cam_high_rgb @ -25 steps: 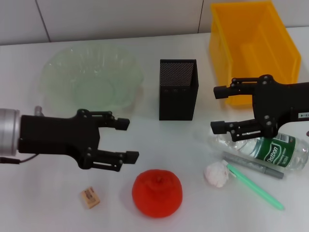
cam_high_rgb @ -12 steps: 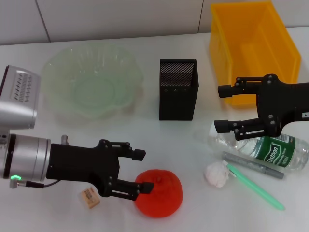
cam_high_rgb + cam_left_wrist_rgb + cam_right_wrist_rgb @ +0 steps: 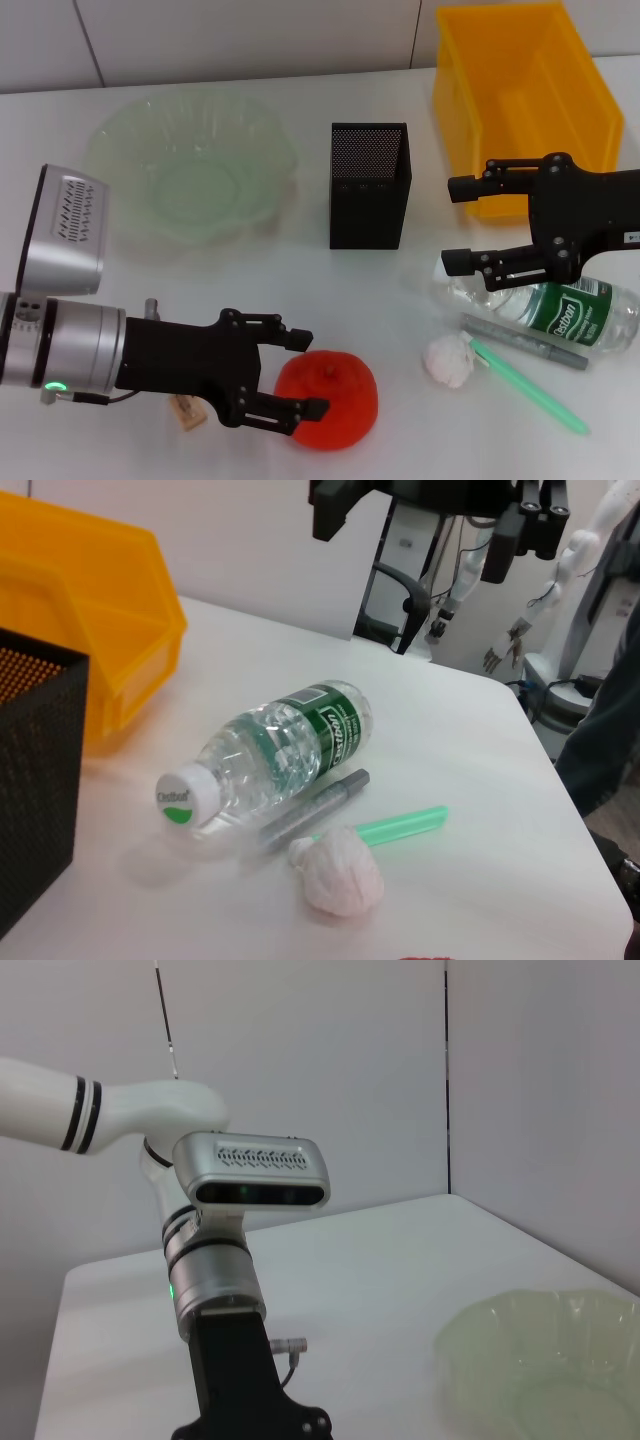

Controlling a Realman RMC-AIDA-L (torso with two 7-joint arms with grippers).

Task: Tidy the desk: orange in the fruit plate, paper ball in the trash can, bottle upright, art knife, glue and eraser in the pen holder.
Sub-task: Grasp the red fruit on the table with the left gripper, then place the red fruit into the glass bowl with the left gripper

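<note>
Black fingers of our left pincer [image 3: 298, 375] stand spread wide, one at the far side of the orange [image 3: 332, 398] and one at its near side, so the fruit sits just beyond the tips, toward our right. It lies on the tabletop [image 3: 300, 270] well apart from the fruit plate [image 3: 190, 165]. We judge the left arm far nearer than the right pincer [image 3: 455, 225], open above the fallen bottle [image 3: 560, 310]. Our hand hides only the top edge of the eraser [image 3: 187, 410].
</note>
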